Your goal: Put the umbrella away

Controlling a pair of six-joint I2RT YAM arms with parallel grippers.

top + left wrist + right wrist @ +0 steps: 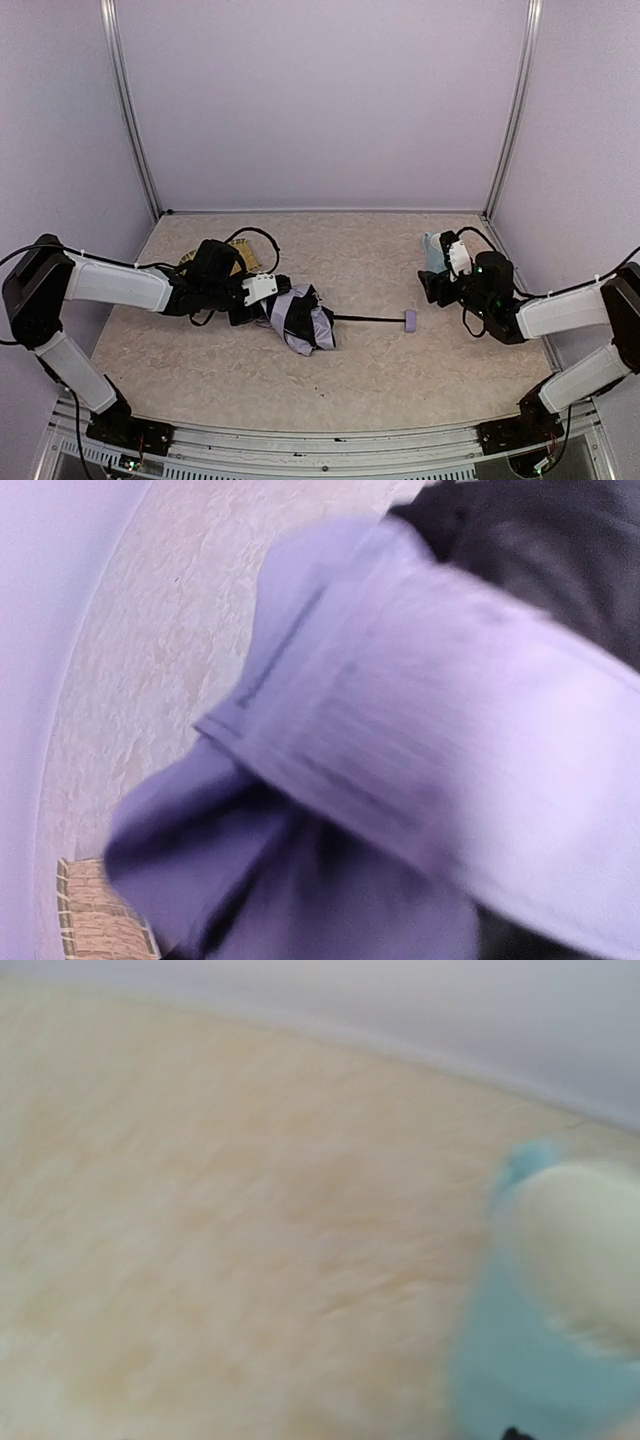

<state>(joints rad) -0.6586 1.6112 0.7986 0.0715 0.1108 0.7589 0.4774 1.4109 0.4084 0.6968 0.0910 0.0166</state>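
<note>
Located left of centre on the table [400, 400]: the umbrella [300, 318], collapsed, lying flat, its pale lavender-grey fabric bunched in a loose bundle with dark folds between the panels. Extending rightward from the bundle along the tabletop: the thin black shaft [365, 319], ending in the small lavender handle [410, 320] near the middle of the table. Handle resting on the surface, touched by nothing. Left gripper [262, 292] pressed against the left end of the bundle, arm reaching in low from the left. Fingers partly hidden by fabric in the overhead view. Left wrist view partly filled with blurred lavender cloth and a stitched hem, no fingers showing. Cannot tell how far the jaws stand apart, nor whether any fabric is pinched between them. Partly hidden behind the left arm: a woven tray [244, 257], just beside the bundle on its far side. Right gripper [432, 287] low over the right side of the table, apart from the handle and off to its right. Nothing seen between its fingers from above, but spread of the jaws not readable there. Right wrist view heavily blurred; jaws mostly open. Just beyond the right gripper: a light blue mug [434, 252], upright on the table, looming large and out of focus at the lower right of the right wrist view.
</note>
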